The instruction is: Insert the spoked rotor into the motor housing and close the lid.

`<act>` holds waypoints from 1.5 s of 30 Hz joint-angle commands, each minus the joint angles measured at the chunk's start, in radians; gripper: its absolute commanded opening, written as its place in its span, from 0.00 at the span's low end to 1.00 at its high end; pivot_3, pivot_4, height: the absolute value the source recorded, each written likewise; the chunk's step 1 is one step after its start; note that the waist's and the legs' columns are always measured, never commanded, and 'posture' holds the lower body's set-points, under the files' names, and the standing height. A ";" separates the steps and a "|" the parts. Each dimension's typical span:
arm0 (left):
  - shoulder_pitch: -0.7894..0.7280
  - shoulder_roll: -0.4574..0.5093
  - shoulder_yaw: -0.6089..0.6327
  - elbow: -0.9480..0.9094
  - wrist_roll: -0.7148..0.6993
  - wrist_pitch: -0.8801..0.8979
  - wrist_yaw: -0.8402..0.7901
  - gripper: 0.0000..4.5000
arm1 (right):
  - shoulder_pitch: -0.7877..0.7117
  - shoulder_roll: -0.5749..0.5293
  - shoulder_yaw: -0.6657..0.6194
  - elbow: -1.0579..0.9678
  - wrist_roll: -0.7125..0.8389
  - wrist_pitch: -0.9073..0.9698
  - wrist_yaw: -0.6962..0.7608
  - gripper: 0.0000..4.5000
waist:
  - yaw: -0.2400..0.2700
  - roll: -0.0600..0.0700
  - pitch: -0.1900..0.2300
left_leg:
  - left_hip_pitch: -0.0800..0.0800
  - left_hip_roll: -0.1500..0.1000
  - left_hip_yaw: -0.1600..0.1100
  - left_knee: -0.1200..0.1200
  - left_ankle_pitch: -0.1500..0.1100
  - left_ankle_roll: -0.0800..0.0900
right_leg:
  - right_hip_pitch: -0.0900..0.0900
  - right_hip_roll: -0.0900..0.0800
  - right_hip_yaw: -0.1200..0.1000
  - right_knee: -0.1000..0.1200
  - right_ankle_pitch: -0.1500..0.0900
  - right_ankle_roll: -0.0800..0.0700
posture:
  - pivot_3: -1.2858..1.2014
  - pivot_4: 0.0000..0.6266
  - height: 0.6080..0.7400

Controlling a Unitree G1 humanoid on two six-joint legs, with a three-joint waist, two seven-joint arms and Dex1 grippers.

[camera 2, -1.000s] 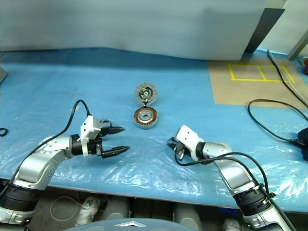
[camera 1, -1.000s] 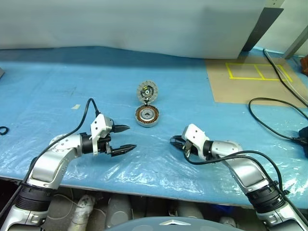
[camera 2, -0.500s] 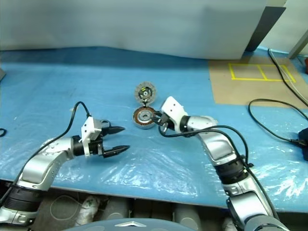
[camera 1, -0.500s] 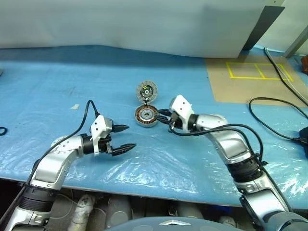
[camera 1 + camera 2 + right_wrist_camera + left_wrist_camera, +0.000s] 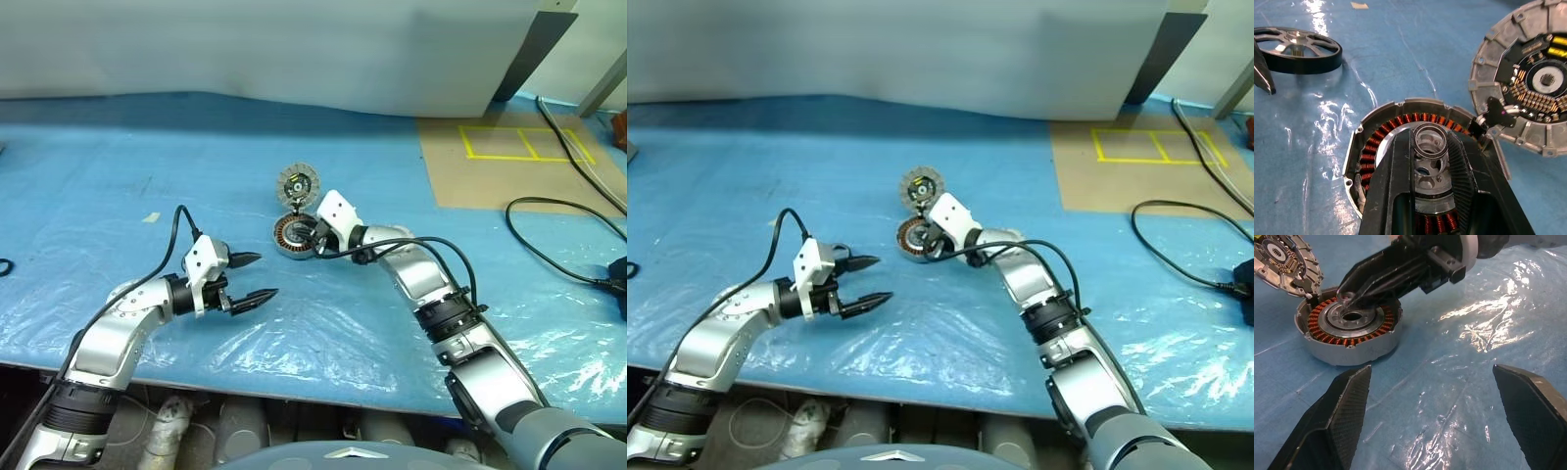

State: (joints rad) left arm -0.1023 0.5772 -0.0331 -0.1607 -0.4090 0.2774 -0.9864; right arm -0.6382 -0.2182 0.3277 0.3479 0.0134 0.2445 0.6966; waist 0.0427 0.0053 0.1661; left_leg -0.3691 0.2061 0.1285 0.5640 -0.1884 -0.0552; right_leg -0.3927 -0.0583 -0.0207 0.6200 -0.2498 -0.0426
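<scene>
The motor housing [image 5: 1349,333] is a round gray cup, sitting open on the blue sheet and showing orange windings around a shiny middle. The lid [image 5: 1528,78] is hanging off its rim, pale patterned inside facing up. The spoked rotor [image 5: 1299,49], dark-rimmed with silver spokes, is lying flat nearby.

A blue plastic sheet [image 5: 147,147], wrinkled and glossy, covers the table. A pale wall [image 5: 274,49] fills the top of the frame. At upper right lies a brown board [image 5: 509,181] with yellow tape [image 5: 524,145]; black cables [image 5: 568,245] curl along the right edge.
</scene>
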 commanded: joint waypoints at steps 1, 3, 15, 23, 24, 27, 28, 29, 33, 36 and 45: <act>-0.001 -0.005 0.006 -0.036 -0.002 -0.012 0.011 0.93 | -0.048 0.022 -0.013 0.057 -0.017 -0.057 -0.013 0.13 | 0.000 0.000 0.000 | 0.000 0.000 0.000 0.000 0.000 0.000 | 0.000 0.000 0.000 0.000 0.000 0.000 | 0.52 0.24 1.00; 0.000 -0.007 0.004 -0.044 -0.004 -0.008 0.014 0.93 | -0.059 0.031 -0.020 0.086 -0.022 -0.069 -0.021 0.13 | 0.000 0.000 0.000 | 0.000 0.000 0.000 0.000 0.000 0.000 | 0.000 0.000 0.000 0.000 0.000 0.000 | 0.52 0.24 1.00; 0.001 -0.007 -0.002 -0.048 -0.002 0.002 0.019 0.93 | -0.038 0.020 -0.028 0.033 -0.009 -0.052 0.043 0.13 | 0.000 0.000 0.000 | 0.000 0.000 0.000 0.000 0.000 0.000 | 0.000 0.000 0.000 0.001 0.000 0.000 | 0.52 0.24 1.00; -0.008 -0.006 -0.008 -0.043 0.001 0.003 0.021 0.93 | -0.040 0.015 -0.033 0.059 -0.027 -0.059 0.032 0.13 | 0.000 0.000 0.000 | 0.000 0.000 0.000 0.000 0.000 0.000 | -0.001 0.000 0.000 0.001 0.000 0.000 | 0.52 0.24 1.00; -0.009 -0.006 -0.008 -0.043 0.001 0.003 0.021 0.93 | -0.039 0.014 -0.034 0.061 -0.026 -0.059 0.033 0.13 | 0.000 0.000 0.000 | -0.001 0.000 0.000 0.000 0.000 0.000 | -0.001 0.000 0.000 0.001 0.000 0.000 | 0.52 0.24 1.00; -0.010 -0.005 -0.008 -0.042 0.001 0.005 0.022 0.93 | -0.032 0.007 -0.032 0.050 -0.026 -0.058 0.040 0.13 | 0.000 0.000 0.000 | -0.001 0.000 0.000 0.000 0.000 0.000 | -0.001 0.000 0.000 0.001 0.000 0.000 | 0.52 0.24 1.00; -0.010 -0.005 -0.009 -0.041 0.001 0.006 0.022 0.93 | -0.030 0.004 -0.030 0.046 -0.026 -0.057 0.044 0.13 | 0.000 0.000 0.000 | -0.001 0.000 0.000 0.000 0.000 0.000 | -0.001 0.000 0.000 0.001 0.000 0.000 | 0.52 0.24 1.00; -0.009 -0.005 -0.009 -0.041 0.001 0.005 0.021 0.93 | -0.026 0.001 -0.026 0.040 -0.027 -0.056 0.050 0.13 | 0.000 0.000 0.000 | -0.001 0.000 0.001 0.000 0.000 0.000 | -0.001 0.000 0.000 0.001 0.000 0.000 | 0.52 0.24 1.00; -0.008 -0.007 -0.014 -0.037 0.005 0.001 0.020 0.93 | -0.019 -0.004 -0.021 0.035 -0.026 -0.048 0.061 0.13 | 0.000 0.000 0.000 | -0.001 0.000 0.001 0.000 0.000 0.000 | -0.001 0.000 0.000 0.001 0.000 0.000 | 0.52 0.24 1.00; -0.011 -0.009 -0.017 -0.028 0.009 -0.005 0.017 0.93 | -0.018 0.001 -0.016 0.045 -0.033 -0.053 0.054 0.13 | 0.000 0.000 0.000 | -0.001 0.000 0.001 0.000 0.000 0.000 | -0.001 0.000 0.000 0.001 0.000 0.000 | 0.52 0.24 1.00; -0.016 -0.016 -0.016 -0.011 0.019 -0.013 0.014 0.93 | -0.001 -0.002 -0.004 0.066 -0.042 -0.071 0.070 0.29 | 0.000 0.000 0.000 | 0.000 0.000 0.001 0.000 0.000 0.000 | -0.001 0.000 0.000 0.001 0.000 0.000 | 0.52 0.24 1.00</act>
State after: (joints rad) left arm -0.1115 0.5633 -0.0511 -0.1603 -0.3880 0.2806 -0.9692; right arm -0.6569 -0.2128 0.3167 0.4125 -0.0194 0.1820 0.7525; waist 0.0425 0.0052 0.1660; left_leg -0.3695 0.2064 0.1291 0.5644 -0.1884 -0.0551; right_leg -0.3938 -0.0583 -0.0205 0.6211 -0.2500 -0.0431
